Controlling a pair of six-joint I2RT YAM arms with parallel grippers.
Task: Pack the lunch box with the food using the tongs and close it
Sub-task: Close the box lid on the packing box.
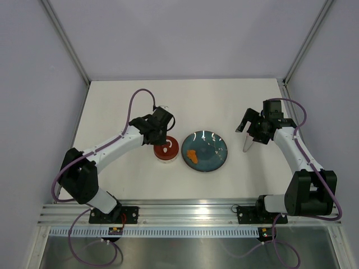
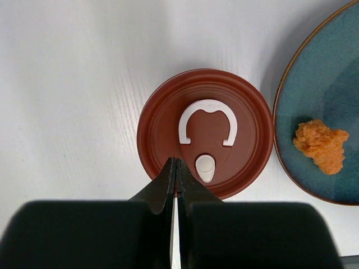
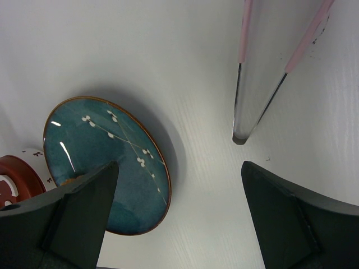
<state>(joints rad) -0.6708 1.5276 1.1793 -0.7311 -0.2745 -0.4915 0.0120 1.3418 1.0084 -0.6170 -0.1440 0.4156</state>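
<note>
1. As seen from the top camera, shows left gripper (image 1: 161, 137) over the lunch box (image 1: 166, 159), dark red lid (image 1: 166, 149) on it, on the white table (image 1: 123, 106). Puts teal plate (image 1: 212, 144) just right of the box, orange food (image 1: 192, 156) on its left part. Has right gripper (image 1: 251, 133) right of the plate, tongs (image 1: 247, 144) poking out toward the near edge; just lying, not gripped.
2. From left wrist: shows fingers (image 2: 161, 189) pressed together, pinching nothing, tips over lid's near rim beside a white button (image 2: 205, 167).
3. From right wrist: shows jaws spread wide, tongs' joined end ahead between them, touching neither.
</note>
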